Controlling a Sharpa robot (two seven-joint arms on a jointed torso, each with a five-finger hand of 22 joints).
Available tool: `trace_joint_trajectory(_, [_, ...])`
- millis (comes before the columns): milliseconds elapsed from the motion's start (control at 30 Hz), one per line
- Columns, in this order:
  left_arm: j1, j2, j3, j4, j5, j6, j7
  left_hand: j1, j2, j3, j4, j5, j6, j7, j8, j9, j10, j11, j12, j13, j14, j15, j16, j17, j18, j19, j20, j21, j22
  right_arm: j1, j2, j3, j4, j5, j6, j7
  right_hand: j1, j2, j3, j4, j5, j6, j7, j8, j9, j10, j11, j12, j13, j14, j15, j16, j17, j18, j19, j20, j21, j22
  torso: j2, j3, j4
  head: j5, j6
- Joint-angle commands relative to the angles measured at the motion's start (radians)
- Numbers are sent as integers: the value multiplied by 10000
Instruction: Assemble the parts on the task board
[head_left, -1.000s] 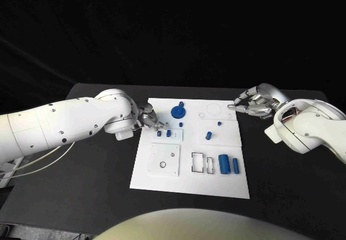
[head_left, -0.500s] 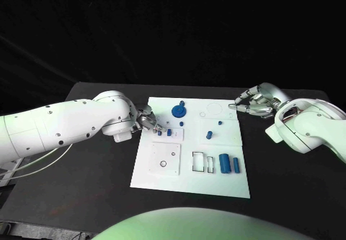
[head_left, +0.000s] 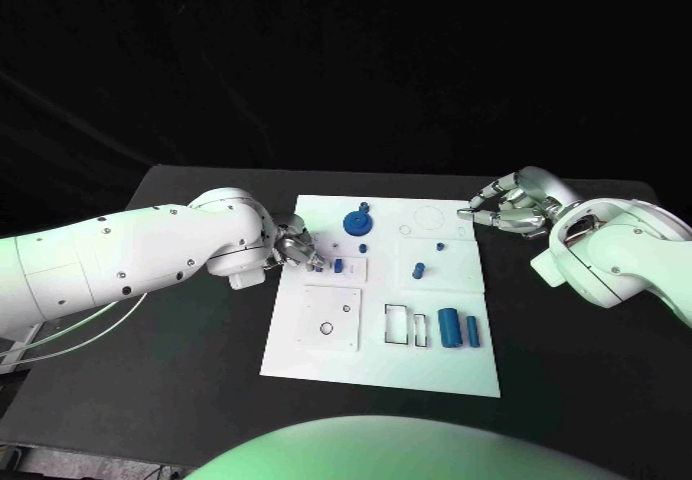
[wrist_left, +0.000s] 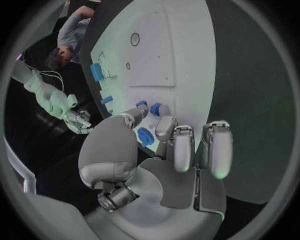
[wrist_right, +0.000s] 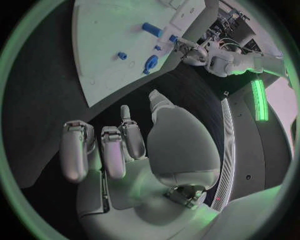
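The white task board (head_left: 433, 360) lies mid-table. My left hand (head_left: 299, 249) hovers over the board's left edge, its fingertips right at two small blue pegs (head_left: 327, 266) standing in a raised plate. In the left wrist view the thumb and a finger flank one blue peg (wrist_left: 145, 136), with the other peg (wrist_left: 155, 108) just past them; whether they pinch it is unclear. A blue gear-like part (head_left: 356, 220) sits farther back. My right hand (head_left: 508, 212) hangs beyond the board's far right corner, fingers curled in with nothing in them (wrist_right: 125, 145).
Two blue cylinders (head_left: 459, 328) lie at the board's right next to rectangular slots (head_left: 404, 325). Small blue pieces (head_left: 417, 269) dot the board's middle. A square plate with a hole (head_left: 329, 318) sits on the left. Black table (head_left: 173, 380) surrounds the board.
My left hand has crept a little sideways by the two blue pegs. The pegs and my right hand have stayed put.
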Motion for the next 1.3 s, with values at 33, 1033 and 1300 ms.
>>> trace_joint_trajectory(33, [-36, 68, -7, -10, -78, -65, 64, 115, 23, 90, -1, 20, 59, -13, -49, -16, -27, 11, 46, 1, 1058, 24, 36, 2632, -31, 810, 62, -26, 2489, -8, 4, 0, 6, -91, 100, 26, 38, 29, -57, 1, 57, -42, -21, 36, 16, -38, -19, -18, 689, 1042, -54, 40, 2627, 202, 160, -55, -49, 1707, 7, 1, -4, -10, -5])
trace_joint_trajectory(1033, [-48, 42, -2, 26, 572, 85, 193, 1347, 643, 2833, -1369, 21, -206, -12, 179, 105, 1, -13, 28, -40, 1058, 0, 36, 2632, -24, 794, 22, -63, 2479, -9, 7, 0, -20, -91, 112, 5, 60, 54, -66, 3, 91, -43, -22, 41, 19, -30, -20, -9, 697, 1042, -55, 40, 2627, 203, 158, -57, -60, 1705, -3, 2, 5, -22, -39])
trace_joint_trajectory(1300, [-42, -48, 50, 122, 643, 123, 186, 1302, 649, 3012, -1473, 26, -195, 2, 246, 142, 23, -3, 33, -40, 1058, 11, 36, 2632, -21, 789, 35, -74, 2475, -9, 1, 0, -25, -91, 115, 1, 60, 54, -66, 3, 91, -43, -22, 41, 19, -30, -20, -9, 697, 1042, -55, 40, 2627, 203, 158, -57, -60, 1705, -12, 3, 4, -9, -35])
